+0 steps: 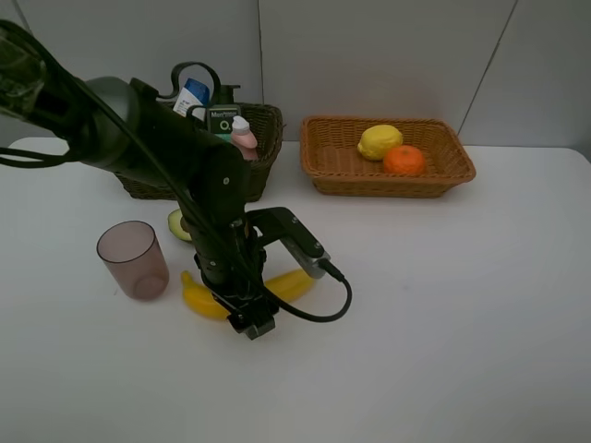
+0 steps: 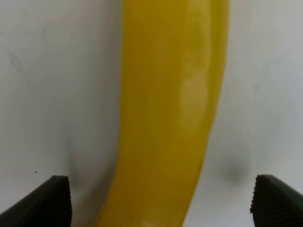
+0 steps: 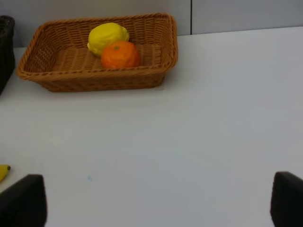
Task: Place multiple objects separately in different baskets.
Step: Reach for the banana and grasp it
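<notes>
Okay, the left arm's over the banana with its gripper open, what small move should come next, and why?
Probably ease down and close. The left gripper stands open with a finger on each side of the banana, which lies on the table, not yet gripped.

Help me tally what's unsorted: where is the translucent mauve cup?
In the exterior high view, the translucent mauve cup stands upright on the white table, left side, beside the yellow banana and in front of the dark woven basket.
</notes>
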`<state>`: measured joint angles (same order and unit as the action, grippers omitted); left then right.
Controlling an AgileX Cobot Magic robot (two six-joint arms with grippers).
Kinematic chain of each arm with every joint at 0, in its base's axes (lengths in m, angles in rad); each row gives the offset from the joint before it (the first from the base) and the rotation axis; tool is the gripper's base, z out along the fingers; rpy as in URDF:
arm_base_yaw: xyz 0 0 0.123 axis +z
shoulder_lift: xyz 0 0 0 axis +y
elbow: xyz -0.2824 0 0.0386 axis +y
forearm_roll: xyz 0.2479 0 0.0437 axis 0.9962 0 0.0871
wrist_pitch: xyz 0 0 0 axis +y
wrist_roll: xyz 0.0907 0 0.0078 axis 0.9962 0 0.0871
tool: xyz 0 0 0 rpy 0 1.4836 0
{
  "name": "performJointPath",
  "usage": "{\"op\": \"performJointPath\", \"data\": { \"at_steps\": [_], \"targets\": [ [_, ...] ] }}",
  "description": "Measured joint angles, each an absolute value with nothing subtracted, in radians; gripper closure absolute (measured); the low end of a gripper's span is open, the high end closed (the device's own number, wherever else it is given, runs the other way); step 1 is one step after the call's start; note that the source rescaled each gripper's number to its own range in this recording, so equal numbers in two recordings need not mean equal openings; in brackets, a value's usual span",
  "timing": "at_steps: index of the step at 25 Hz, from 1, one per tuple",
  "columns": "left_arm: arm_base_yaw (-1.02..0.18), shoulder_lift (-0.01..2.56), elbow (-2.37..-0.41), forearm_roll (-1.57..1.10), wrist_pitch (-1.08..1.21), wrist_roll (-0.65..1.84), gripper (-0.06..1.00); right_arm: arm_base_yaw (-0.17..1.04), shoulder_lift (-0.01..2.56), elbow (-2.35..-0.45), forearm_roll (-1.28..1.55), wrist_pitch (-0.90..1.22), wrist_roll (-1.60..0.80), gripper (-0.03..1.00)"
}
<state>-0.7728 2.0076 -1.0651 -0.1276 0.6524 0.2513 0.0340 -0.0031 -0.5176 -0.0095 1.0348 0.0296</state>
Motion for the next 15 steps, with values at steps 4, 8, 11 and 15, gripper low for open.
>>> {"op": "performJointPath", "data": {
  "at_steps": [4, 8, 11, 15],
  "targets": [
    [-0.773, 2.008, -1.065, -0.128, 0.652, 0.251, -0.05, 0.034, -0.003, -0.518, -0.01, 1.035, 0.03, -0.03],
    [-0.773, 2.008, -1.065, -0.128, 0.652, 0.251, -0.03, 0.034, -0.003, -0.518, -0.01, 1.035, 0.03, -0.03],
    [-0.773, 2.008, -1.065, -0.128, 0.652, 0.251, 0.09, 0.034, -0.003, -0.518, -0.01, 1.035, 0.03, -0.03],
    [-0.773, 2.008, -1.065, -0.128, 0.652, 0.251, 0.37, 0.034, -0.003, -0.518, -0.01, 1.035, 0.03, -0.03]
  ]
}}
